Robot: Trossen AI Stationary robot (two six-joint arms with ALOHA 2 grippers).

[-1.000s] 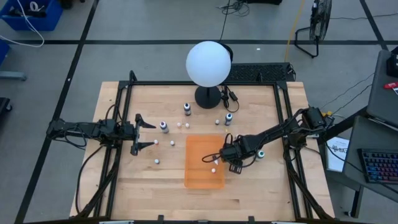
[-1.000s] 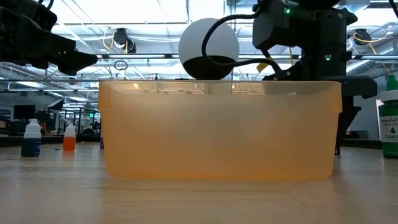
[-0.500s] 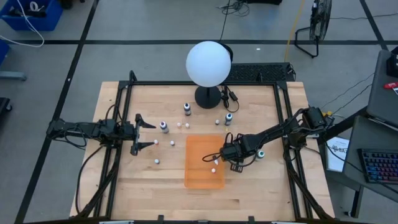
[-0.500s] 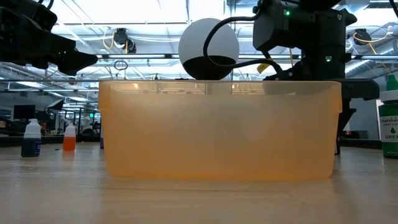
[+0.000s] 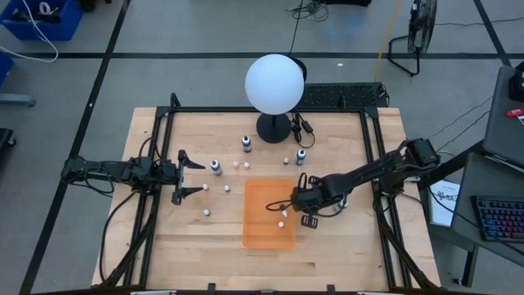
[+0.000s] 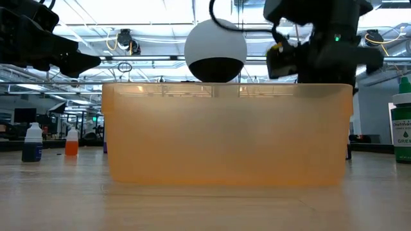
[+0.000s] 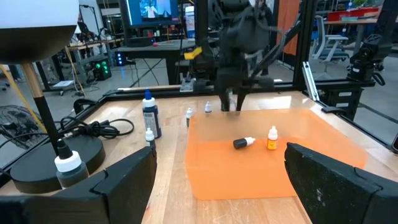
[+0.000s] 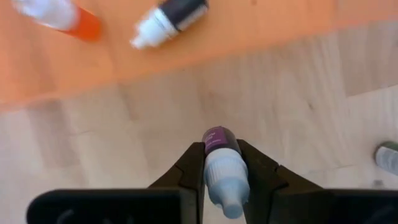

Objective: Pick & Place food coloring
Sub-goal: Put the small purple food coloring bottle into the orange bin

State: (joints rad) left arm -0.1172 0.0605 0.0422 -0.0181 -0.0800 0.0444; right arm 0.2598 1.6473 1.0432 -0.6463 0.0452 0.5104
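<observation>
Wooden tabletop [image 5: 205,238] below, right end effector [image 8: 224,163] pinches a food coloring bottle [image 8: 221,163] (purple-labelled) between its fingers.

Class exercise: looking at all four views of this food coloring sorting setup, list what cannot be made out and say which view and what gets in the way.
- Low view: the orange bin has a cloudy wall, so the bottles inside are hidden.
- Right wrist view: the right end effector holds a purple bottle; its label is too small and blurred to read.
- High view: the tiny whitish bottles are too small to read.
- Low view: the green-labelled bottle is cut off by the edge.

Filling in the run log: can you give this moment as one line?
right pincer: shut on purple bottle, beside orange bin | left pincer: open, idle | in bin: dark bottle, orange bottle
</observation>
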